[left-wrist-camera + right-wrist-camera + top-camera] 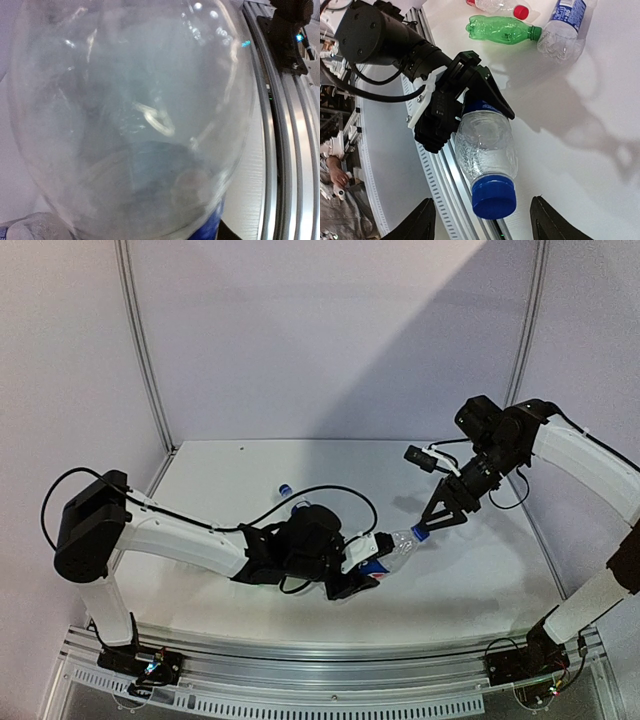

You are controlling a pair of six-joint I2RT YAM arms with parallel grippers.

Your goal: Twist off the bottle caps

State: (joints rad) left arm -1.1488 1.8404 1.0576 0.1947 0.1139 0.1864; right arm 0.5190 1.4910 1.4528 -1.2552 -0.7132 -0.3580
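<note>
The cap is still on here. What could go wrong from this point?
The right gripper stands open either side of the blue cap, gripping nothing; closing off-centre could knock it aside.
The left gripper holds the thin clear bottle in the air by its body; a twist may spin or crush it.

The left arm (170,540) and right arm (585,455) wear white shells between black joint housings. Loose black cables (330,492) loop along them. The left tool (372,568) and right tool (428,530) are black, with tapered fingers. Black bases (140,665) carry small green lights.
</note>
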